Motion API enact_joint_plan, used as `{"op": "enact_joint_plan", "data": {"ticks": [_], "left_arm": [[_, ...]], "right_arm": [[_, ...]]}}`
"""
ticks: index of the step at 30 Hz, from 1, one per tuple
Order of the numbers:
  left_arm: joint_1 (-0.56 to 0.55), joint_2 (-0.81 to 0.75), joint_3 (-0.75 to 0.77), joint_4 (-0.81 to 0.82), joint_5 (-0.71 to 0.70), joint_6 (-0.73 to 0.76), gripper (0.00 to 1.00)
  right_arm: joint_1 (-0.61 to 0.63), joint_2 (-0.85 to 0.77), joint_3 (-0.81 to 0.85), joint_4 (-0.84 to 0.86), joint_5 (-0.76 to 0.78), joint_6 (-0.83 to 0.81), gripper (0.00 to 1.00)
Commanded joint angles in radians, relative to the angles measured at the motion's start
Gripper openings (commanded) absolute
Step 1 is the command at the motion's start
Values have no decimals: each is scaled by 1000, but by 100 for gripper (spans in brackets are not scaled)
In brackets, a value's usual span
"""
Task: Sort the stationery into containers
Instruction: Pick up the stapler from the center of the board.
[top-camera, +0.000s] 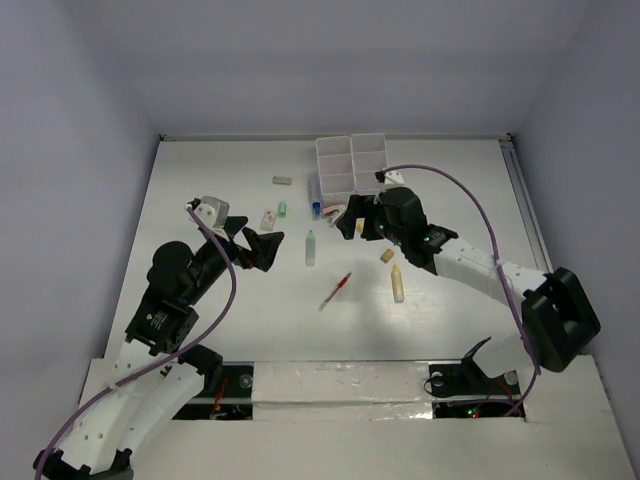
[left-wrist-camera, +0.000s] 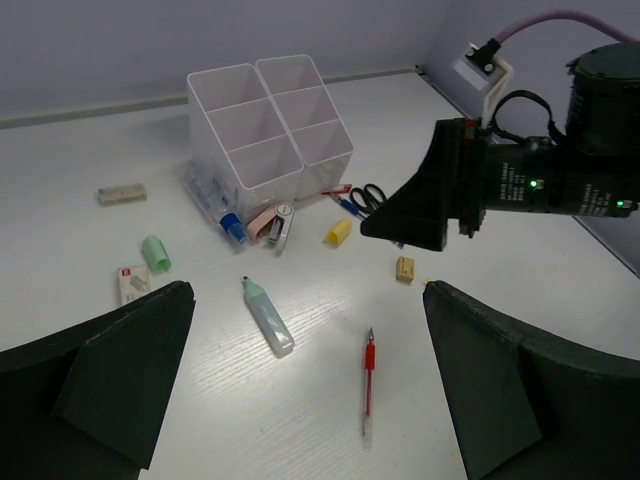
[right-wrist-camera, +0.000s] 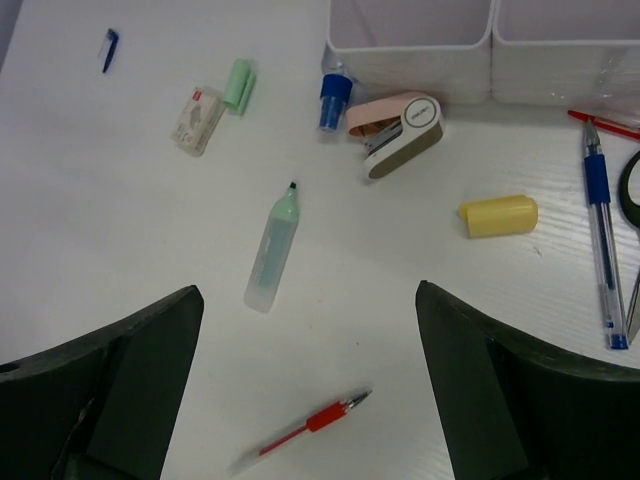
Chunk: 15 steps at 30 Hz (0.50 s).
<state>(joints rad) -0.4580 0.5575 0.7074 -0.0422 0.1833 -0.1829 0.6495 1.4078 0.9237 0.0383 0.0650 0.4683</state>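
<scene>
White tabletop, closed in by pale walls, is seen from above. Nearest the near edge, about the middle, the red pen is laid at a slant. Just to its right a cream marker tube is laid pointing away from that edge. A small beige eraser is set just beyond the tube.

The left gripper is held left of the middle, its jaws spread wide with nothing between them. In its wrist view the pale-green highlighter is framed between the two dark fingers.

The right gripper is held right of the middle and nearer the far edge. It is likewise spread and empty. In its wrist view a yellow cap and the blue pen are seen on the table toward the right finger's side. The small black scissors are laid just beside the blue pen.

A pink-and-white stapler-like item and a blue-capped tube are found close against the tray's near side. Left of them a small green cap and a labelled eraser are placed side by side. A plain beige eraser is set farther on, toward the far edge.

The white organizer tray is stood near the far edge, about the middle. All the stationery that can be seen is laid on the tabletop outside it.
</scene>
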Motion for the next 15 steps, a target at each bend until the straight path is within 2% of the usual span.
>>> {"op": "enact_joint_plan", "data": {"ticks": [1, 8, 15], "left_arm": [[-11, -22, 44, 11, -7, 13, 99], [-31, -24, 43, 8, -4, 23, 99], [-41, -33, 40, 8, -1, 28, 99]], "right_arm": [[12, 75, 79, 129, 113, 16, 92], [12, 267, 174, 144, 205, 21, 84], [21, 417, 264, 149, 240, 13, 84]]}}
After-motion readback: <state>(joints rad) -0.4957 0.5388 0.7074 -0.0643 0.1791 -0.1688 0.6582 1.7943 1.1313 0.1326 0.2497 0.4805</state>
